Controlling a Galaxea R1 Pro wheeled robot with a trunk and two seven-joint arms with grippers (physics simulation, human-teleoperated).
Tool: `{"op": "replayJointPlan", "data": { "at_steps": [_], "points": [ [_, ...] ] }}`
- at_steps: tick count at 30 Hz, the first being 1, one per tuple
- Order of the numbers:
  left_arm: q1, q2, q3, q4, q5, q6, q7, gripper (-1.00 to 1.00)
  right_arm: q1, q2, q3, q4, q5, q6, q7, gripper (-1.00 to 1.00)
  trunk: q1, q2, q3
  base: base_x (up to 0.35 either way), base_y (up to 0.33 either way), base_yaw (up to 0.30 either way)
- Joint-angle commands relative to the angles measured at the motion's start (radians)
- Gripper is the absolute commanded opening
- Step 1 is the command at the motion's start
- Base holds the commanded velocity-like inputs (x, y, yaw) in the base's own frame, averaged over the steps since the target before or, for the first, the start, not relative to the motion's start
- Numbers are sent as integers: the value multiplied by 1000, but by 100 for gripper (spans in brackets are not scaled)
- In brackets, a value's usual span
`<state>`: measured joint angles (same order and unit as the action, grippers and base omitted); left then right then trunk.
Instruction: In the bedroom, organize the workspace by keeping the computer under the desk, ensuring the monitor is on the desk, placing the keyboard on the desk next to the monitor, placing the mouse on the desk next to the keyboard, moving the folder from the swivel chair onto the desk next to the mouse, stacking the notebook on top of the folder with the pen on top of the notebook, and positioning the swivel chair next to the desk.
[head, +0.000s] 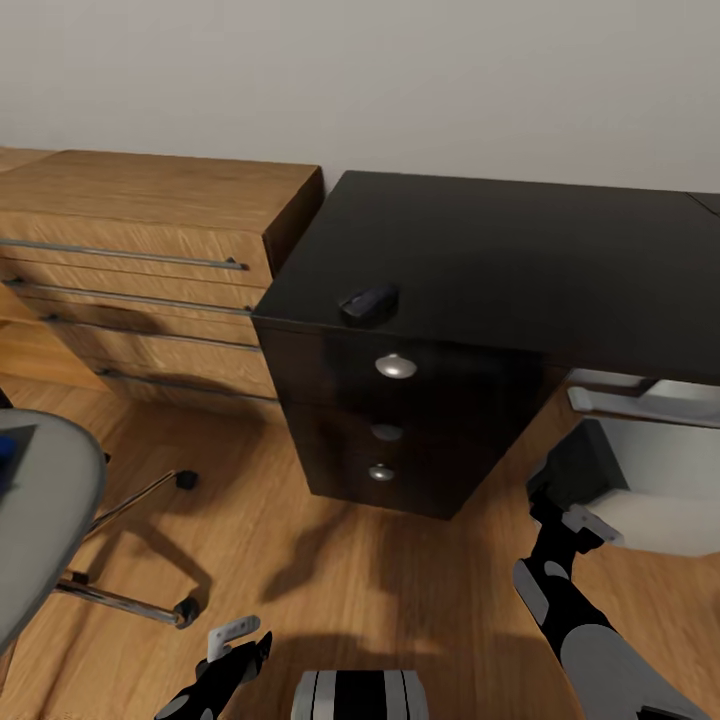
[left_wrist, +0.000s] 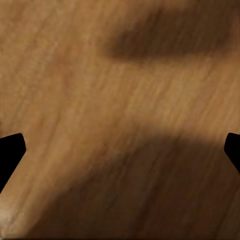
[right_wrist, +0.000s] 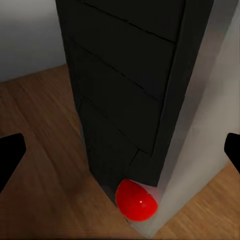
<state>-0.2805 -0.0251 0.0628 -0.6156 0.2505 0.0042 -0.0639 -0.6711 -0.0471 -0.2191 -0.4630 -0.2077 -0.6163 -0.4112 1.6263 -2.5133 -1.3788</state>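
No legible text, labels, brands or numbers, plain red dot (right_wrist: 136, 200) on computer (right_wrist: 150, 100) front

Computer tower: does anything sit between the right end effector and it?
Nothing visible does. In the right wrist view the computer fills the space straight ahead between the two fingertips, with bare wooden floor beside it. In the head view the right end effector is right at the case.

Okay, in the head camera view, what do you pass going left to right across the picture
swivel chair → wooden drawer chest → mouse on the desk → computer
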Motion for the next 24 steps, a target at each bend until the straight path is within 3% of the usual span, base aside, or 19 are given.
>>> {"op": "replayJointPlan", "data": {
  "at_steps": [1,14,24],
  "points": [
    [0,-1,5,0,9,0,-7,100,0,0,1,0,-7,-5,2,100,0,0,-1,0,0,89],
    [0,-1,5,0,10,0,-7,100,0,0,2,1,-7,-6,2,100,0,0,-3,-10,0,26],
    [0,-1,5,0,9,0,-7,100,0,1,3,2,-7,-7,3,100,0,0,-4,-173,0,2]
  ]
}}
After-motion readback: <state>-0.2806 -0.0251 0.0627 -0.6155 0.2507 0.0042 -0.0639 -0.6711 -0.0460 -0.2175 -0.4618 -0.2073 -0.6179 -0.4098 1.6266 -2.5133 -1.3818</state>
